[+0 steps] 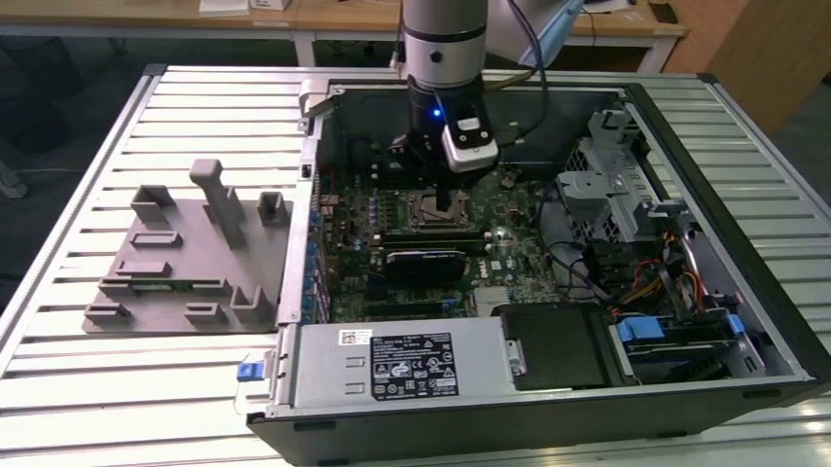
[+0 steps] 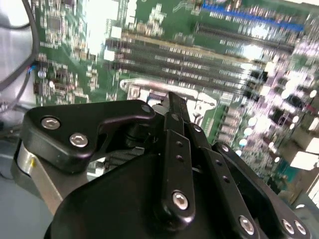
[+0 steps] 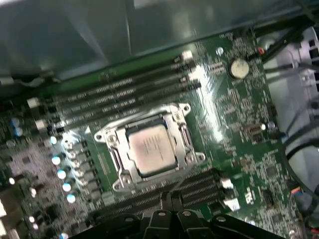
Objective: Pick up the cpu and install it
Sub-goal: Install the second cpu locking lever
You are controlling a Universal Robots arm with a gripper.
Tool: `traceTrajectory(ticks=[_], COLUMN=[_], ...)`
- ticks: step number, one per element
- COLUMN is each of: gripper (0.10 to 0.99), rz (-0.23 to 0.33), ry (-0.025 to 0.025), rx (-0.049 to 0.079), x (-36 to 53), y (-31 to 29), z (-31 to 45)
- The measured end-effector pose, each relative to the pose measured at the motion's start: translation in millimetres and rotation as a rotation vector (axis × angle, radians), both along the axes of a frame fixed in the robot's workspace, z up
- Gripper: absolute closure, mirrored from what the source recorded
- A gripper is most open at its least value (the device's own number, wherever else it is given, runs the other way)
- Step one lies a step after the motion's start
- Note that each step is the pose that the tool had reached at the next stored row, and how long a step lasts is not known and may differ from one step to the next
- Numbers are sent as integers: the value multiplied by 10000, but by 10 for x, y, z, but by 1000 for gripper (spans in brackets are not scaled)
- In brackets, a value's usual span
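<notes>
The arm hangs straight down into the open computer case (image 1: 546,409), its gripper (image 1: 446,206) poised just over the socket (image 1: 429,207) in the middle of the green motherboard (image 1: 520,258). In the first wrist view the cpu (image 3: 151,148) lies flat inside the metal socket frame (image 3: 185,142), shiny top up, and the gripper's fingertips (image 3: 172,198) show drawn together with nothing between them, a little apart from the chip. In the second wrist view the fingers (image 2: 175,117) also look pressed together and empty. So the chip seems already seated, and the placing step looks finished or nearly so. I'd judge that any move here calls for a clean vertical path, without brushing the frame or nudging the chip. The grey fixture (image 1: 189,258) sits on the slatted table (image 1: 78,175), at the exterior view's left, right beside the case.
</notes>
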State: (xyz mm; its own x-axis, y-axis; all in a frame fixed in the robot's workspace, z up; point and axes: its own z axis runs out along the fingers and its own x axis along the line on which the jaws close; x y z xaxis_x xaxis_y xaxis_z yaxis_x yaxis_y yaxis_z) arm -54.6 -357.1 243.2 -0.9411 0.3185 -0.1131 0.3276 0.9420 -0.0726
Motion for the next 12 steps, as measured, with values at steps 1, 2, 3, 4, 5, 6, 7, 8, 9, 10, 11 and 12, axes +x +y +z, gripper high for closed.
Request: traceTrajectory(ticks=[1, 2, 3, 4, 5, 6, 7, 8, 9, 10, 11, 12], gripper=[980, 980, 980, 980, 980, 980, 980, 980, 980, 980, 980, 980], rz=[1, 1, 1, 9, 30, 75, 126, 171, 208, 232, 248, 260], ry=[-1, -1, -1, 0, 0, -1, -1, 0, 1, 0, 0, 0], rx=[11, 25, 51, 98, 167, 244, 322, 381, 415, 432, 445, 463], x=[0, 0, 0, -1, -8, -15, -22, -32, -43, -58, -76, -94], y=[-28, -53, -74, -87, -92, -94, -96, -99, -105, -114, -125, -135], z=[-2, -4, -8, -14, -21, -29, -37, -45, -52, -58, -63, -70])
